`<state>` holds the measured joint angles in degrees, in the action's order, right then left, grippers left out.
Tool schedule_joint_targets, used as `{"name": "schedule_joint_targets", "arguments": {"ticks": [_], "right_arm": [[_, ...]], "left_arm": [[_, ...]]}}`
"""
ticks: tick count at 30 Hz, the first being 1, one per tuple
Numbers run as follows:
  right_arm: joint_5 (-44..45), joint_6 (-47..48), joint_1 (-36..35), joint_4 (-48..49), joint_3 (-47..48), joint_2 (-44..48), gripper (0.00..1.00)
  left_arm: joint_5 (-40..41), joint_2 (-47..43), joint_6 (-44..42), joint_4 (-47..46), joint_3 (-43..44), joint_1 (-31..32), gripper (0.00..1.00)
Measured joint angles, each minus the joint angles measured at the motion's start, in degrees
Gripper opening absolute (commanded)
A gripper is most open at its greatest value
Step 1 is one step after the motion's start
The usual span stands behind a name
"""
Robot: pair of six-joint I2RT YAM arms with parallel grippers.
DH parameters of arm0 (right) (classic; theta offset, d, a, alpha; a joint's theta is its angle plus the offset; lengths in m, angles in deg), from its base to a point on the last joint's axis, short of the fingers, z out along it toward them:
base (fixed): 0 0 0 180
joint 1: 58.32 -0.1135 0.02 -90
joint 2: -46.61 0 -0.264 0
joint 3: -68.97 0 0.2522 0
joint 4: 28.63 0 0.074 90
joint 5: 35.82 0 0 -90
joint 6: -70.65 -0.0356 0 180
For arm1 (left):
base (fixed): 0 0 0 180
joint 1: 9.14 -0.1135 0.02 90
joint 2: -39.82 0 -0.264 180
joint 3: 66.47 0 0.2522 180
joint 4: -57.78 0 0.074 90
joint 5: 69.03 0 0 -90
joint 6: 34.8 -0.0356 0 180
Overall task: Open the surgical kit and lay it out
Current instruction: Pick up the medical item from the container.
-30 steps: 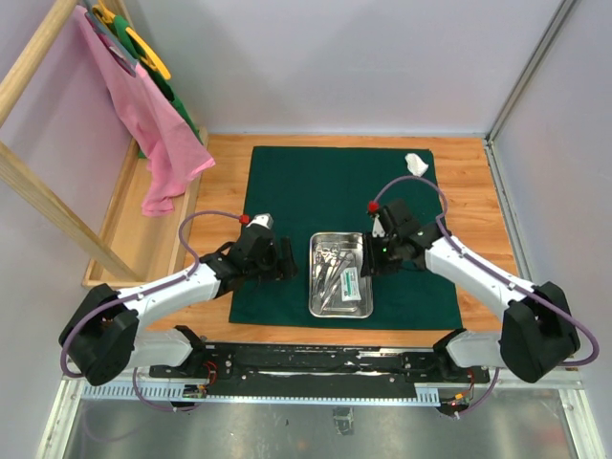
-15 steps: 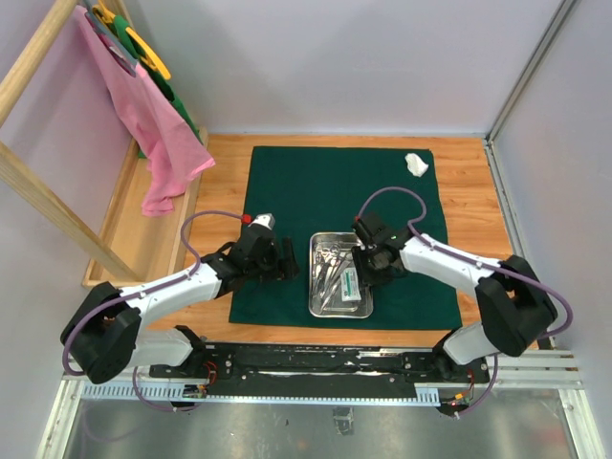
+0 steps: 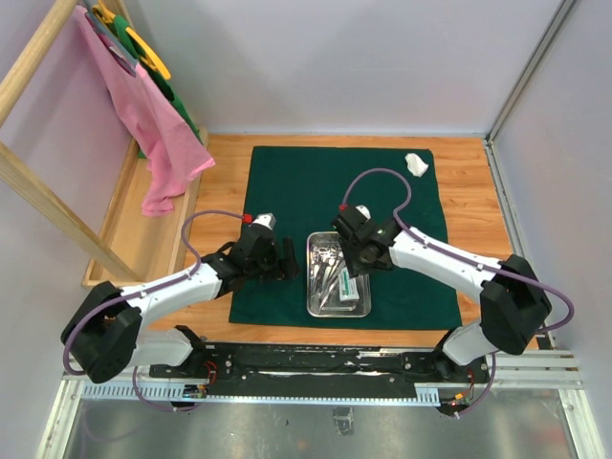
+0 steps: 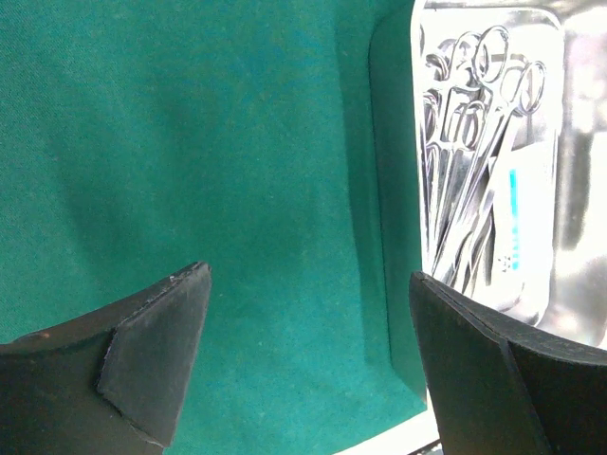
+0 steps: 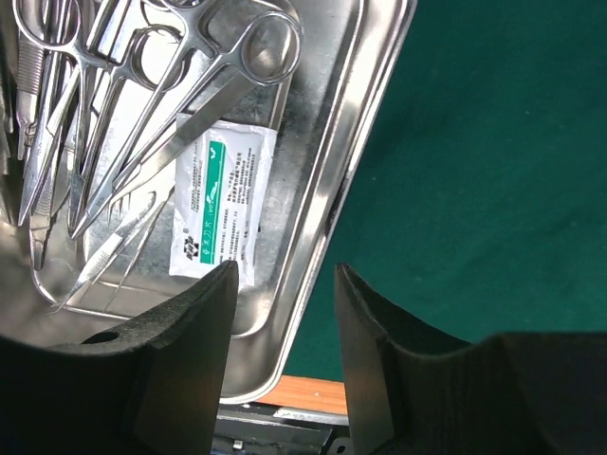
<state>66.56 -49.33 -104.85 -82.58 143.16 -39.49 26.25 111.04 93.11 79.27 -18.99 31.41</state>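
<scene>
Having swung in over the steel tray, the right hand is spreading, empty, to start unloading the forceps.

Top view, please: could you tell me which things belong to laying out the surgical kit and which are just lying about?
Job: green cloth wrap, steel tray, forceps, white packet, gauze wad.
Lying about: pink cloth, green garment, wooden rack.
</scene>
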Motion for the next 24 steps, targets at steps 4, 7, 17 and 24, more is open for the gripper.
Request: {"name": "schedule_joint_targets", "arguments": {"ticks": [4, 7, 17, 24], "right_arm": [[0.0, 0.2, 0.1, -0.1, 0.0, 1.2, 0.43], [-1.9, 0.2, 0.1, 1.4, -0.4, 0.8, 0.42], [-6.8, 0.1, 0.2, 7.2, -2.6, -6.2, 0.32], [-7.4, -0.6, 0.2, 9.1, -2.9, -9.2, 0.28]], "left_arm": [[0.0, 0.5, 0.0, -0.3, 0.0, 0.0, 0.90], [0.0, 1.0, 0.0, -0.4, 0.0, 0.0, 0.90], [0.0, 1.1, 0.0, -0.4, -0.4, 0.0, 0.90], [0.0, 1.2, -0.1, -0.4, -0.7, 0.0, 0.90]]}}
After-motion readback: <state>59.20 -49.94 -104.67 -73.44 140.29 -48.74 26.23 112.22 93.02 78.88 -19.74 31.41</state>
